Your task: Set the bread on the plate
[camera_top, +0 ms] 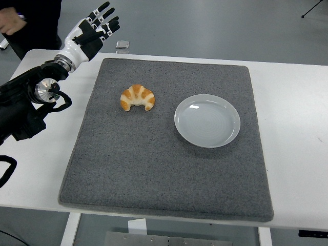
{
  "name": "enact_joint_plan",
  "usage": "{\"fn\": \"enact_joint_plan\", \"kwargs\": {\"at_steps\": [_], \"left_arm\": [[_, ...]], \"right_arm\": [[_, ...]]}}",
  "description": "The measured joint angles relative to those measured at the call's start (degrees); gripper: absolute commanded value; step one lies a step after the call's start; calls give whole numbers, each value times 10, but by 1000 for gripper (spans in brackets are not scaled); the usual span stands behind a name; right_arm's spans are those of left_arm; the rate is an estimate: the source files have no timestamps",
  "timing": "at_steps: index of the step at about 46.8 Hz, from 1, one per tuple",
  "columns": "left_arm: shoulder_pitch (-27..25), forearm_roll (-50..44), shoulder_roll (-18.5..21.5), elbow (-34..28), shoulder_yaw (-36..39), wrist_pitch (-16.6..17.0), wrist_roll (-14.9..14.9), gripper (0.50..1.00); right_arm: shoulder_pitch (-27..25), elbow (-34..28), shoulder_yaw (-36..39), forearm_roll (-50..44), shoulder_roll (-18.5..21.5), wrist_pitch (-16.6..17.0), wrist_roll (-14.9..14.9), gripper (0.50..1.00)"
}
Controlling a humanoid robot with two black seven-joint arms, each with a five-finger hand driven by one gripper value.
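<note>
A golden croissant (pixel 137 97) lies on the grey mat (pixel 164 169), left of centre. To its right sits an empty white plate (pixel 207 120) on the same mat. My left hand (pixel 95 29) is raised over the table's far left corner, well up and left of the croissant, fingers spread and holding nothing. The black left arm comes in from the left edge. No right arm shows.
The grey mat covers most of the white table (pixel 297 154). A small clear object (pixel 122 45) lies at the table's far edge. A person's hand and dark sleeve (pixel 15 20) show at the top left.
</note>
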Motion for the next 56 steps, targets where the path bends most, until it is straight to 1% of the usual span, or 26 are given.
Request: {"fn": "enact_joint_plan", "kwargs": {"at_steps": [35,45,52,56], "left_arm": [[-2,-1,0,0,0,0,0,990],[-11,0,2,-1,5,1,4,988],[-30,1,7,-4,13,20,8,986],[-48,1,17,-15,38,32,10,981]], "right_arm": [[0,0,0,0,0,0,0,954],[0,0,1,0,0,0,0,952],[0,0,2,-1,0,0,0,952],[0,0,2,-1,0,-1,0,952]]}}
